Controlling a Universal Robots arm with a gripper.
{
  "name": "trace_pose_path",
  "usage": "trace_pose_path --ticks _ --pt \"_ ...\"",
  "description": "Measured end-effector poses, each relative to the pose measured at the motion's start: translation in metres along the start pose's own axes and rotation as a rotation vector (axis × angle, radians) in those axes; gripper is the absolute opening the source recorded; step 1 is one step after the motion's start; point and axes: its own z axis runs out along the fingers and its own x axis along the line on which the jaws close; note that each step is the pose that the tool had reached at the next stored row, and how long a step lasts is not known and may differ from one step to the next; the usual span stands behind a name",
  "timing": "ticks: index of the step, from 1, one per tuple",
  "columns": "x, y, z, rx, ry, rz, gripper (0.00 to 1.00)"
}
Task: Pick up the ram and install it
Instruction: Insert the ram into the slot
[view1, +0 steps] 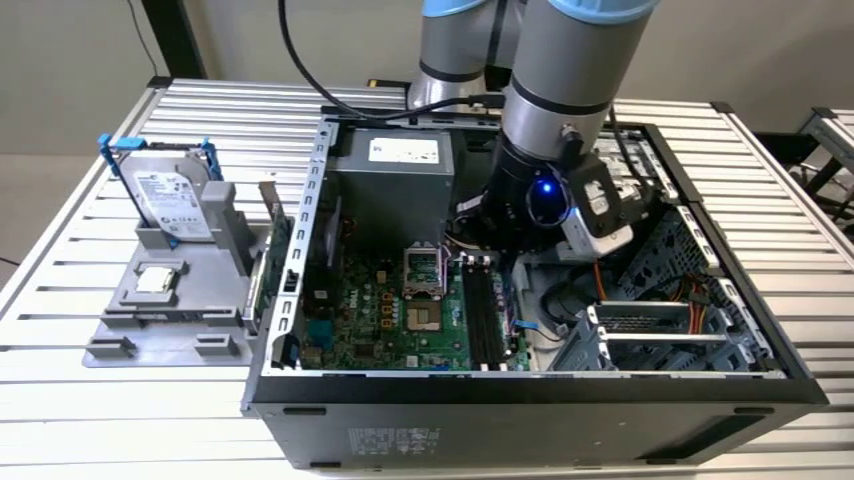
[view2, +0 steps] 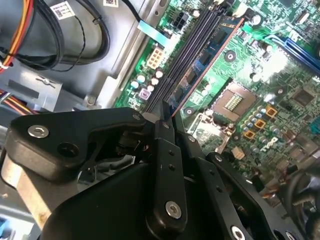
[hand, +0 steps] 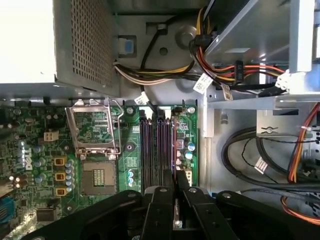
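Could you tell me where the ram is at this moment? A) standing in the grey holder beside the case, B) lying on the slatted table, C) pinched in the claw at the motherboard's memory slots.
C: in the second wrist view the claw pinches the ram edge-on over the memory slots.

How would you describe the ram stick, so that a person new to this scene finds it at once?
Find the open computer case and its green motherboard. Beside the processor socket run dark parallel memory slots. The ram is the thin board on edge among them, carrying small chips, with the gripper closed on its near end.
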Motion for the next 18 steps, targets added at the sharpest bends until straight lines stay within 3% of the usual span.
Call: trace_pose_path --ticks 14,18 --pt "-0.0043 -0.0058 0.0255 0.0 0.0 -0.001 0.0" --pt "-0.0045 -0.0061 0.0262 0.0001 0.0002 -0.001 0.0"
